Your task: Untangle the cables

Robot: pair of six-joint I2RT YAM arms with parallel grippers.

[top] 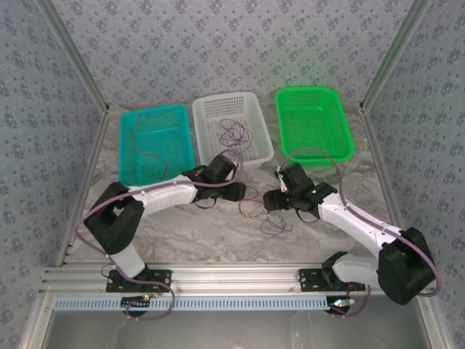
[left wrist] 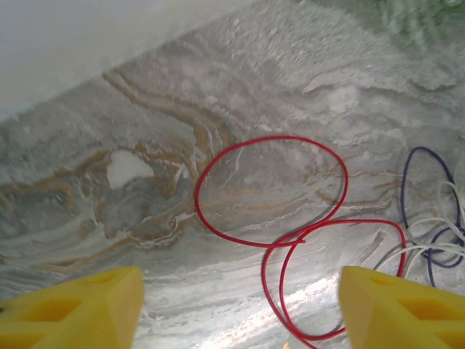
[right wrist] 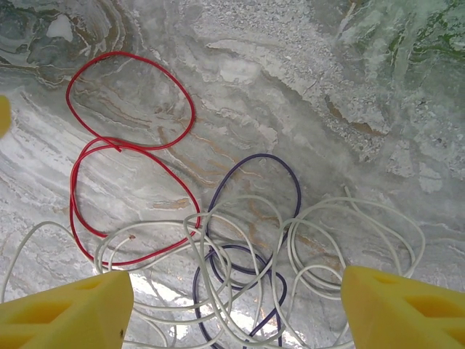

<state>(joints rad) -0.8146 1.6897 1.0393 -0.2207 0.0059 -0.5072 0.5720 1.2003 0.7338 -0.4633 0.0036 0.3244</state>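
Top external leaves us guessing at the wires: they are hair-thin, and the tangle [top: 263, 215] on the marbled table [top: 203, 233] reads only as faint scribbles, with colours hard to tell. Dark curls [top: 232, 132] lie in the white basket [top: 258, 149], and a thin line [top: 140, 150] in the teal basket [top: 156, 116], but we cannot tell how many strands either holds. The wrist views cut off both claws, showing only yellow fingertips at the bottom edge, and the wires run out of frame. We count three baskets along the far side, teal at the left, white in the middle and the green basket [top: 314, 120] at the right, and two arms. From the right wrist we count one red wire [right wrist: 131, 54] curled in two loops, a purple wire [right wrist: 261, 155] in at least two loops, and white wire [right wrist: 363, 203] in too many overlapping coils to count. The left claw [top: 240, 193] and right claw [top: 270, 201] face each other, with the tangle on the table between them and a little nearer. The left claw [left wrist: 240, 313] stands open, fingers [left wrist: 80, 305] wide apart, the red wire [left wrist: 272, 137] beyond and between them, purple [left wrist: 421, 149] and white [left wrist: 429, 246] by its right fingertip. The right claw [right wrist: 236, 313] is open too, its fingers [right wrist: 407, 313] spread around the white coils.
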